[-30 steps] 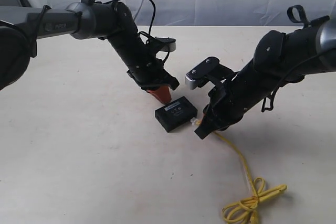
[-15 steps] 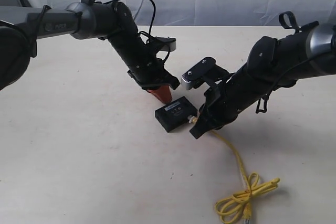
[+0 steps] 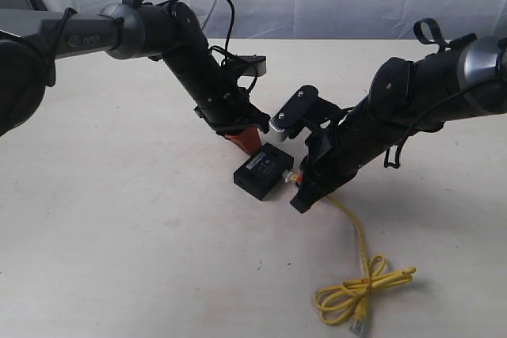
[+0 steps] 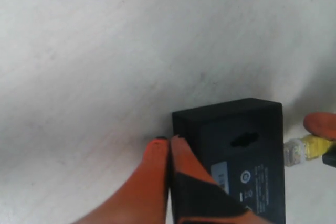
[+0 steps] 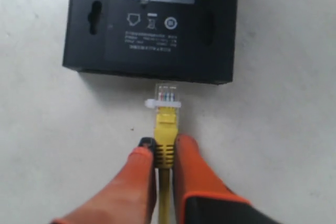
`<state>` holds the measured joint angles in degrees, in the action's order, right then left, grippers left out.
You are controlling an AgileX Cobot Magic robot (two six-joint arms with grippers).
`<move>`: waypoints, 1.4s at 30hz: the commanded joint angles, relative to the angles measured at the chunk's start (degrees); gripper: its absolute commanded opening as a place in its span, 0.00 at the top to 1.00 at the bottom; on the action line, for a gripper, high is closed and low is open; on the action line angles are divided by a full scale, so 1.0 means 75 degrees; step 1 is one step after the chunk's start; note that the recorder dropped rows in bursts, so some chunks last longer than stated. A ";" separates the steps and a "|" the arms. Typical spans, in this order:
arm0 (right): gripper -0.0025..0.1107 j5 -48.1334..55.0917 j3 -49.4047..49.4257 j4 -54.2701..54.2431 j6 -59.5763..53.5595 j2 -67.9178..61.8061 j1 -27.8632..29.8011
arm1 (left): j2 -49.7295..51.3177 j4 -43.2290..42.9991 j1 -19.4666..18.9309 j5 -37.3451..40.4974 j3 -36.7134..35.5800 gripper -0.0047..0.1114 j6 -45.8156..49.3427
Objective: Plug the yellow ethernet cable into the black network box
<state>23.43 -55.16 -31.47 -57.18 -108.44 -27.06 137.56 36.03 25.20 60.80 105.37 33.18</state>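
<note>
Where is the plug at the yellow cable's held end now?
In the exterior view the plug is central, just right of the black network box; the right wrist view shows it ahead of the right gripper, at the box's side, outside it.

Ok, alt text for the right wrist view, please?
The right gripper pinches the yellow ethernet cable between orange fingers behind its clear plug, whose tip meets the near side of the black network box without being seated. The box lies flat on a pale table.
</note>
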 commanded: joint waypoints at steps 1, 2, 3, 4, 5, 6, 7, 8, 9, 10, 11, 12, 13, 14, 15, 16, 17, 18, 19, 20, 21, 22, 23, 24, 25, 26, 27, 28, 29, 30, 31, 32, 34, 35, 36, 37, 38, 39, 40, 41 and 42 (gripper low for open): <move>0.99 0.0096 0.0007 0.0732 -0.0398 -0.0013 0.0038 | 0.0060 0.0106 -0.0004 0.0078 -0.0043 0.96 -0.0002; 0.99 0.0108 0.0007 0.0732 -0.0398 -0.0013 0.0058 | 0.0060 0.0106 -0.0004 0.0078 -0.0043 0.96 -0.0002; 0.99 0.0108 0.0007 0.0688 -0.0398 -0.0013 0.0057 | 0.0060 0.0106 -0.0004 0.0078 -0.0043 0.96 -0.0002; 0.99 0.0035 0.0007 0.0509 -0.0445 -0.0013 0.0057 | 0.0060 0.0106 -0.0004 0.0078 -0.0043 0.96 -0.0002; 0.99 0.0015 0.0007 0.0277 -0.0583 -0.0013 0.0057 | 0.0060 0.0106 -0.0004 0.0078 -0.0043 0.96 -0.0002; 0.99 -0.0026 0.0007 0.0146 -0.0723 -0.0013 0.0057 | 0.0060 0.0106 -0.0004 0.0078 -0.0043 0.96 -0.0002; 0.99 -0.0027 0.0007 0.0049 -0.0827 -0.0013 0.0057 | 0.0060 0.0106 -0.0004 0.0078 -0.0043 0.96 -0.0002; 0.99 -0.0027 0.0007 -0.0143 -0.0946 -0.0013 0.0057 | 0.0060 0.0106 -0.0004 0.0078 -0.0043 0.96 -0.0002; 0.99 -0.0027 0.0007 -0.0414 -0.1169 -0.0013 0.0057 | 0.0060 0.0106 -0.0004 0.0078 -0.0043 0.96 -0.0002; 0.99 -0.0027 0.0007 -0.0667 -0.1530 -0.0013 0.0057 | 0.0060 0.0120 -0.0004 0.0078 -0.0043 0.96 -0.0002; 0.99 -0.0093 0.0007 -0.0749 -0.1660 -0.0013 0.0057 | 0.0060 0.0120 -0.0004 0.0078 -0.0043 0.96 -0.0002; 0.99 -0.0216 0.0007 -0.0792 -0.1660 -0.0013 0.0057 | 0.0060 0.0124 -0.0004 0.0094 -0.0043 0.96 -0.0002; 0.99 -0.0274 0.0007 -0.0786 -0.1660 -0.0013 0.0057 | 0.0060 0.0124 -0.0004 0.0108 -0.0043 0.96 -0.0002; 0.99 -0.0309 0.0007 -0.0786 -0.1683 -0.0013 0.0057 | 0.0060 0.0124 -0.0004 0.0108 -0.0043 0.96 -0.0002; 0.99 -0.0316 0.0007 -0.0786 -0.1721 -0.0013 0.0057 | 0.0060 0.0124 -0.0004 0.0108 -0.0043 0.96 -0.0002; 0.99 -0.0316 0.0007 -0.0786 -0.1741 -0.0013 0.0057 | 0.0060 0.0124 -0.0004 0.0108 -0.0043 0.96 -0.0002; 0.99 -0.0295 0.0007 -0.0786 -0.1743 -0.0013 0.0057 | 0.0060 0.0124 -0.0004 0.0108 -0.0043 0.96 -0.0002; 0.99 -0.0207 0.0007 -0.0786 -0.1743 -0.0013 0.0057 | 0.0060 0.0124 -0.0004 0.0108 -0.0043 0.96 -0.0002; 0.99 -0.0142 0.0007 -0.0786 -0.1755 -0.0013 0.0057 | 0.0060 0.0124 -0.0004 0.0108 -0.0043 0.96 -0.0002; 0.99 -0.0049 0.0007 -0.0786 -0.1755 -0.0013 0.0057 | 0.0060 0.0124 -0.0004 0.0108 -0.0043 0.96 -0.0002; 0.99 0.0031 0.0007 -0.0786 -0.1755 -0.0026 0.0057 | 0.0060 0.0124 -0.0004 0.0108 -0.0043 0.96 -0.0002; 0.99 0.0053 0.0007 -0.0786 -0.1755 -0.0040 0.0057 | 0.0060 0.0124 -0.0004 0.0108 -0.0043 0.96 -0.0002; 0.99 0.0038 0.0007 -0.0786 -0.1755 -0.0055 0.0057 | 0.0060 0.0124 -0.0004 0.0108 -0.0043 0.96 -0.0002; 0.99 0.0007 0.0007 -0.0786 -0.1755 -0.0098 0.0057 | 0.0060 0.0124 -0.0004 0.0108 -0.0043 0.96 -0.0002; 0.99 0.0023 0.0007 -0.0830 -0.1739 -0.0125 0.0073 | 0.0060 0.0124 -0.0004 0.0108 -0.0043 0.96 -0.0002; 0.99 0.0023 0.0007 -0.0916 -0.1739 -0.0159 0.0086 | 0.0060 0.0124 -0.0004 0.0108 -0.0043 0.96 -0.0002; 0.99 0.0046 0.0007 -0.0940 -0.1739 -0.0195 0.0086 | 0.0060 0.0124 -0.0004 0.0108 -0.0043 0.96 -0.0002; 0.99 0.0059 0.0007 -0.0977 -0.1671 -0.0229 0.0104 | 0.0060 0.0124 -0.0004 0.0108 -0.0043 0.96 -0.0002; 0.99 0.0112 0.0007 -0.1015 -0.1655 -0.0241 0.0104 | 0.0060 0.0124 -0.0004 0.0108 -0.0043 0.96 -0.0002; 0.99 0.0162 0.0007 -0.1022 -0.1655 -0.0263 0.0104 | 0.0060 0.0124 -0.0004 0.0128 -0.0043 0.96 -0.0002; 0.99 0.0204 0.0007 -0.1022 -0.1626 -0.0263 0.0104 | 0.0060 0.0124 -0.0004 0.0128 -0.0043 0.96 -0.0002; 0.99 0.0204 0.0007 -0.1022 -0.1563 -0.0263 0.0104 | 0.0060 0.0124 -0.0004 0.0128 -0.0043 0.96 -0.0002; 0.99 0.0078 0.0007 -0.1022 -0.1511 -0.0263 0.0104 | 0.0060 0.0124 -0.0004 0.0128 -0.0043 0.96 -0.0002; 0.99 0.0043 0.0007 -0.1022 -0.1510 -0.0263 0.0104 | 0.0060 0.0124 -0.0004 0.0128 -0.0043 0.96 -0.0002; 0.99 0.0043 0.0007 -0.1073 -0.1490 -0.0263 0.0104 | 0.0060 0.0137 -0.0004 0.0125 -0.0043 0.96 -0.0002; 0.99 0.0043 0.0007 -0.1128 -0.1490 -0.0263 0.0104 | 0.0060 0.0137 -0.0004 0.0125 -0.0043 0.96 -0.0002; 0.99 0.0043 0.0007 -0.1199 -0.1490 -0.0263 0.0104 | 0.0060 0.0137 -0.0004 0.0125 -0.0043 0.96 -0.0002; 0.99 0.0024 0.0007 -0.1215 -0.1490 -0.0263 0.0104 | 0.0060 0.0137 -0.0004 0.0125 -0.0043 0.96 -0.0002; 0.99 -0.0031 0.0007 -0.1215 -0.1490 -0.0263 0.0104 | 0.0060 0.0137 -0.0004 0.0125 -0.0043 0.96 -0.0002; 0.99 -0.0081 0.0007 -0.1227 -0.1490 -0.0263 0.0104 | 0.0060 0.0137 -0.0004 0.0125 -0.0043 0.96 -0.0002; 0.99 -0.0158 0.0007 -0.1275 -0.1490 -0.0263 0.0104 | 0.0060 0.0137 -0.0004 0.0125 -0.0043 0.96 -0.0002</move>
<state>23.69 -55.16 -40.14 -68.46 -110.43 -26.58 137.56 36.13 25.20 61.24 105.37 33.18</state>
